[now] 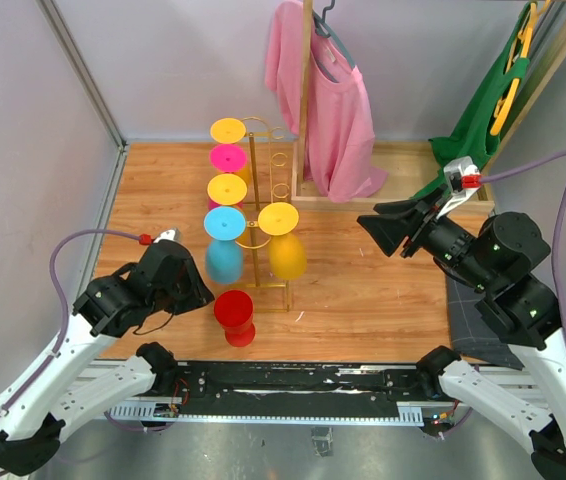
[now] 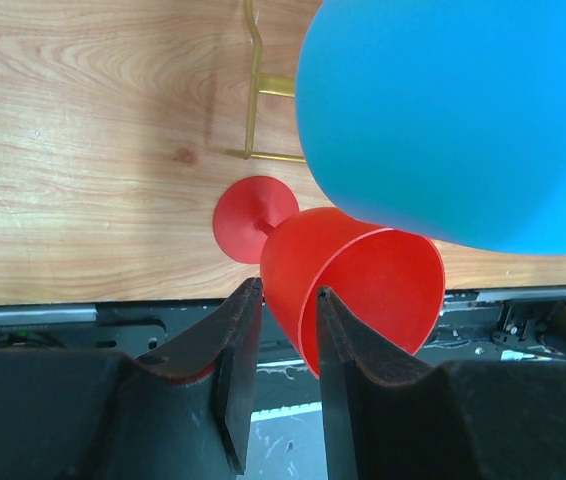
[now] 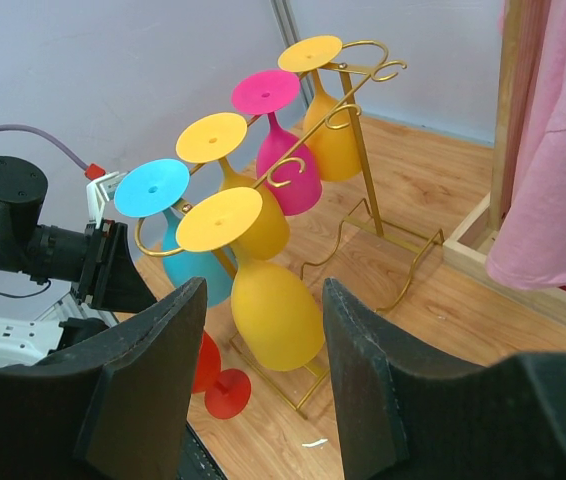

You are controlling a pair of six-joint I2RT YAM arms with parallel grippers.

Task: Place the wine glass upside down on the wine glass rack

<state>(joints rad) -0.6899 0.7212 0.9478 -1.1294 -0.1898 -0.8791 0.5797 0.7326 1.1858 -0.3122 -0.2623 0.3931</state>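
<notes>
See the wine glass (image 1: 234, 316), red, at 6 o'clock from the wine glass rack (image 1: 253, 170) in the top view, just beside its wire base, near the front edge of the table (image 1: 363, 300). Standing roughly upright, foot on the wood, mouth up, not on the rack. Have the left gripper (image 2: 287, 295) at 9 o'clock of the glass, part open just short of the bowl wall at the rim: both pads outside, nothing in the gap. Can't tell about any lift off the wood. Have the right gripper (image 1: 375, 232) in the air at 3 o'clock of the rack, well apart from it, fingers (image 3: 158, 380) part open, gripping nothing, pointed at the rack. Count five glasses hanging upside down on the rack: yellow, pink, yellow and a blue glass (image 2: 453, 120) down the 9 o'clock side, one yellow glass (image 1: 287, 256) on the 3 o'clock side. Blue bowl near the red rim, contact unclear. See a pink shirt (image 1: 333, 110) on a wooden stand (image 1: 306, 120) at 1 o'clock of the rack.
</notes>
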